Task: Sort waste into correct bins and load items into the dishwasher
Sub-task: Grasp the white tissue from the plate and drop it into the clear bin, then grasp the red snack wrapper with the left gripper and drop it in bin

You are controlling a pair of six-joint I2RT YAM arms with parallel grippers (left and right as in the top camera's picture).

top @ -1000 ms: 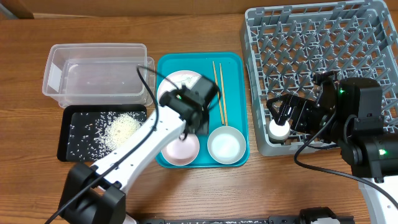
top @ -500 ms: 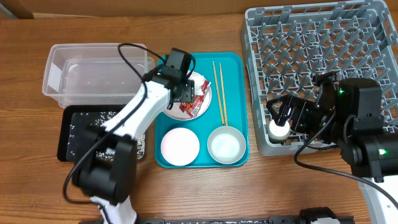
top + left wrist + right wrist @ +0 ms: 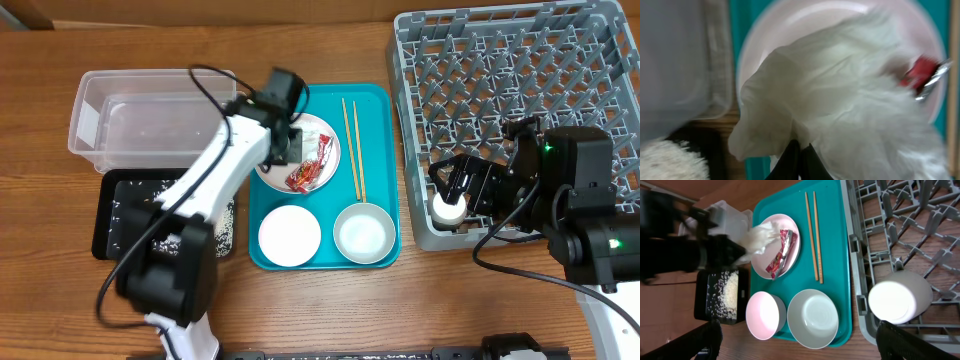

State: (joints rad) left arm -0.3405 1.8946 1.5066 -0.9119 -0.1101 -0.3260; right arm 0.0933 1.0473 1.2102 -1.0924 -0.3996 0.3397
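Observation:
My left gripper [image 3: 799, 161] is shut on the crumpled white napkin [image 3: 840, 95], holding it over the left part of the pale round plate [image 3: 318, 140]. The red sauce packet [image 3: 308, 173] lies on that plate. Chopsticks [image 3: 353, 150], a pale bowl [image 3: 290, 235] and a greyish bowl [image 3: 363, 232] rest on the teal tray [image 3: 380, 100]. The tiny white cup [image 3: 900, 296] stands in the front left corner of the grey dish rack [image 3: 520, 90]. My right gripper [image 3: 452, 192] hangs open well above the cup, holding nothing.
The clear tub [image 3: 150, 125] stands left of the teal tray. In front of it, the black tray [image 3: 125, 215] holds loose rice [image 3: 726, 292]. My left arm [image 3: 215, 185] stretches across the black tray. Bare wooden table [image 3: 400, 310] runs along the front.
My left arm swung from over the pale bowl up to the plate, and its gripper closed on the napkin. The right arm and the cup stayed still.

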